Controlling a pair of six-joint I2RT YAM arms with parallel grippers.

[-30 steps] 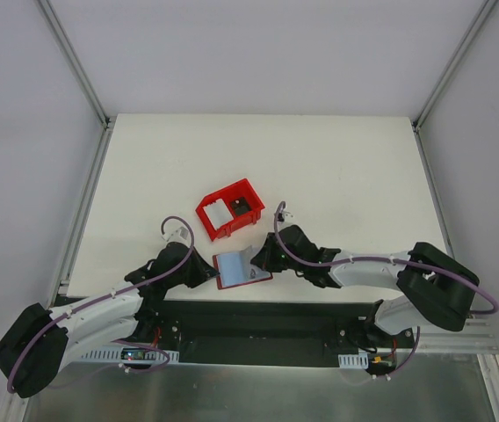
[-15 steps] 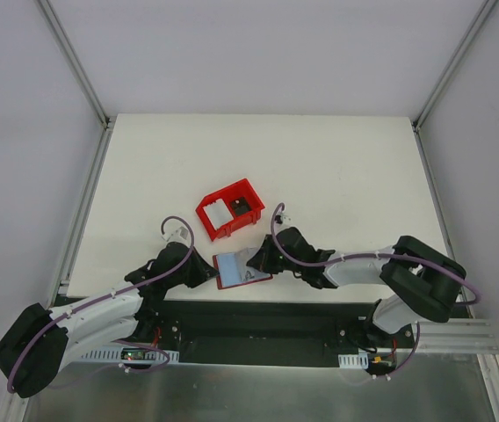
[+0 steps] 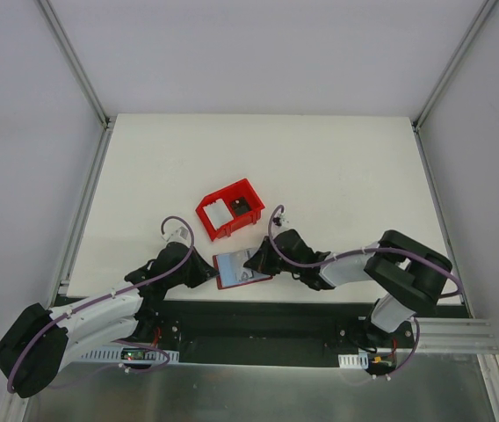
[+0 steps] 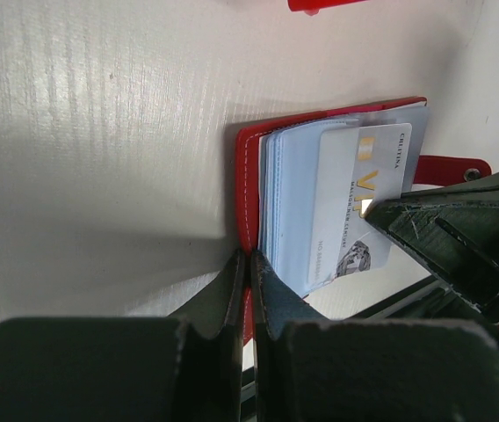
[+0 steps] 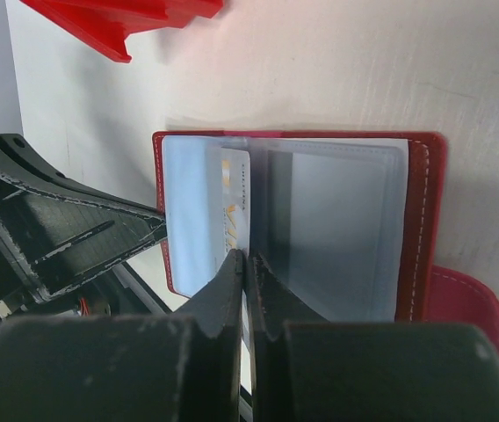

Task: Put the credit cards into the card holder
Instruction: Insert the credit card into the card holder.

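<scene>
The dark-red card holder (image 3: 234, 275) lies open near the table's front edge, its pale slots up. My left gripper (image 3: 207, 271) is shut on its left red cover edge, which shows in the left wrist view (image 4: 246, 185). My right gripper (image 3: 258, 262) is shut on a pale credit card (image 5: 235, 204) printed with gold letters. The card lies partly inside the holder's clear slots (image 5: 337, 229). In the left wrist view the card (image 4: 359, 207) sits over the slots, with the right gripper's fingers (image 4: 460, 242) at its right edge. Another white card (image 3: 218, 212) lies in the red bin.
A bright red open-fronted bin (image 3: 223, 230) stands just behind the holder and holds a small black block (image 3: 242, 207). The holder's snap tab (image 5: 465, 308) sticks out to the right. The table's front edge and the dark rail run right below both grippers.
My right arm has moved left and the card it holds has come down from a raised tilt to lie lower and further into the holder. The left gripper has stayed put.
</scene>
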